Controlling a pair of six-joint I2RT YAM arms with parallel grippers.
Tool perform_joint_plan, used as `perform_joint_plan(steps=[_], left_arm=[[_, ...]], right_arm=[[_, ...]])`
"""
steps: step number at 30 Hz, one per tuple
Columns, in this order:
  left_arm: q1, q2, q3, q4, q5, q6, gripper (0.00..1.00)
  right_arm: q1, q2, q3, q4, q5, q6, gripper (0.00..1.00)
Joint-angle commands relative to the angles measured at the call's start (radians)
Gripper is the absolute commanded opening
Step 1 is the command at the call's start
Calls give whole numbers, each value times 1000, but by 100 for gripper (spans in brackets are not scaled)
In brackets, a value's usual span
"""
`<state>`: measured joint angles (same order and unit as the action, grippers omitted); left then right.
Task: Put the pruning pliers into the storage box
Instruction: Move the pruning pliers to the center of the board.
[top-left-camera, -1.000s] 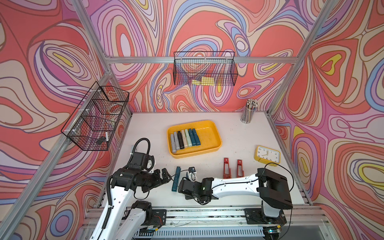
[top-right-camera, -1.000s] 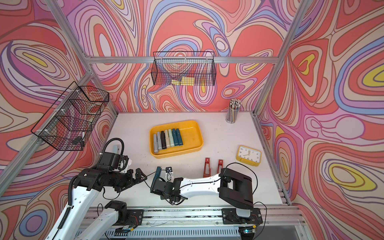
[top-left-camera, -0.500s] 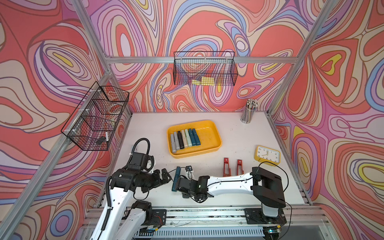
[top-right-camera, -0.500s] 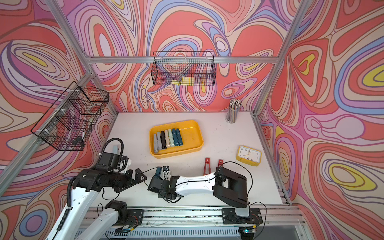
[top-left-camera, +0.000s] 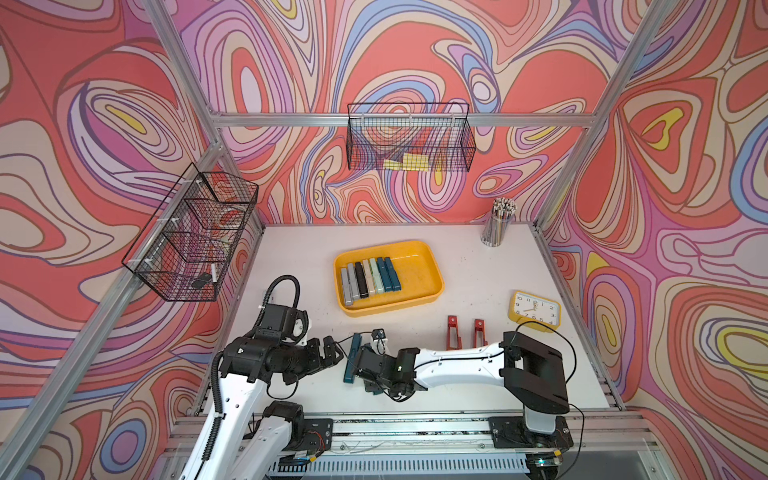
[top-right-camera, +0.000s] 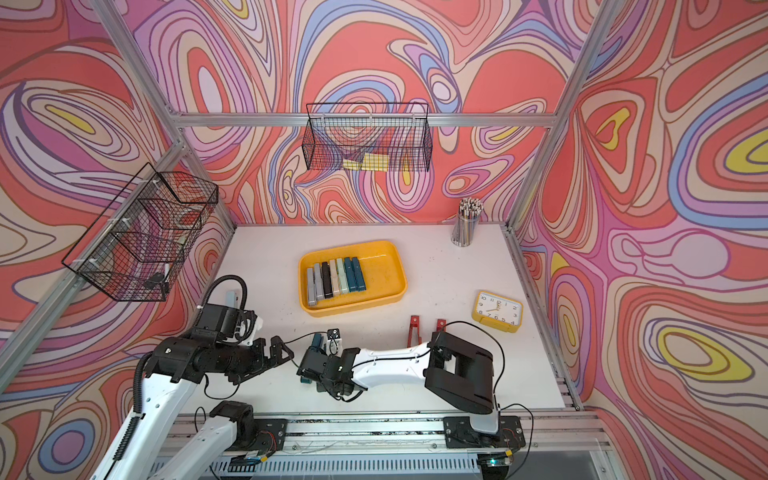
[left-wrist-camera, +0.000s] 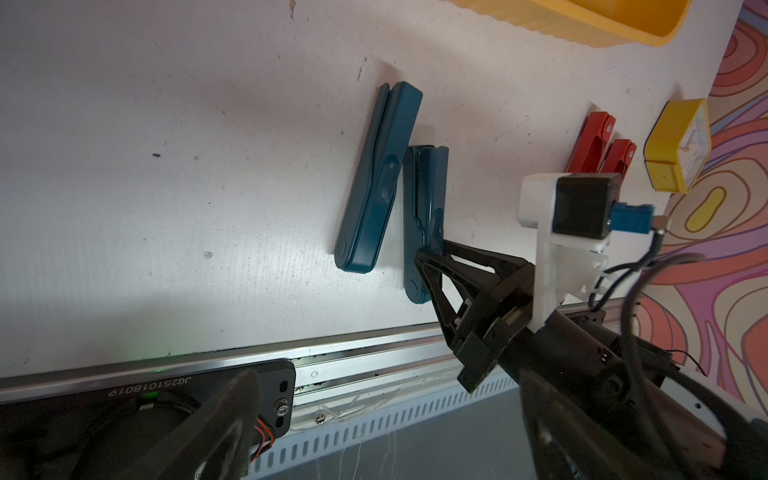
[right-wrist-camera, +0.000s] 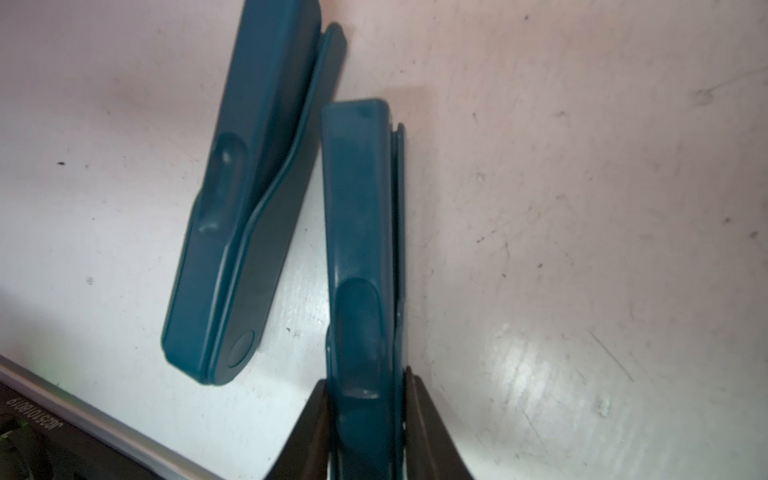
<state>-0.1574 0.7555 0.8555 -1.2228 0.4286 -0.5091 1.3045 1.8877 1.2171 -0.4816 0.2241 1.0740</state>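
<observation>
Up front, the right claw (right-wrist-camera: 365, 386) pinches a teal pliers (right-wrist-camera: 357, 249), its twin (right-wrist-camera: 249, 199) lying just beside. The left claw (top-left-camera: 332, 355) hangs spread nearby. Further back are two red pliers (top-left-camera: 453, 332), then the yellow box (top-left-camera: 390, 309) holding seven more.

1. The white desk (left-wrist-camera: 166, 166) carries scuffs and small dark specks.
2. A loose teal pliers (left-wrist-camera: 380, 174) lies flat on it, slanted.
3. Just beside it is the clamped teal pliers (left-wrist-camera: 424, 195). The right end effector (left-wrist-camera: 433, 250) has its black fingers (left-wrist-camera: 428, 282) closed around the lower part.
4. A white bracket with a black camera (left-wrist-camera: 573, 203) sits on that arm.
5. Behind the bracket, two red pliers (left-wrist-camera: 592, 139) lie side by side, partly hidden.
6. A yellow clock (left-wrist-camera: 673, 145) stands near them.
7. Only a corner of the yellow storage box (left-wrist-camera: 582, 25) shows.
8. An aluminium rail (left-wrist-camera: 353, 345) borders the desk.
</observation>
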Motion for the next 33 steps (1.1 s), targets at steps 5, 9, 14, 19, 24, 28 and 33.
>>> perform_joint_plan(steps=[5,9,14,19,24,28,33], left_arm=[[-4,17,37,33,-26,-18,99],[-3,36,36,60,-12,-27,99],[-4,37,26,86,-13,-38,99],[-4,54,-1,140,17,-55,99],[-4,85,-13,182,29,-58,99],[-4,101,-10,195,28,-53,99],[-4,114,-11,204,30,-50,99]], right_arm=[[-11,-40,-87,-75,5,9,0],[-11,-81,-121,-141,34,25,0],[-11,-154,-164,-206,67,41,0],[-24,-201,-188,-268,109,42,0],[-55,-207,-241,-220,90,15,0],[-65,-179,-240,-204,74,1,6],[-79,-153,-238,-185,58,-14,14]])
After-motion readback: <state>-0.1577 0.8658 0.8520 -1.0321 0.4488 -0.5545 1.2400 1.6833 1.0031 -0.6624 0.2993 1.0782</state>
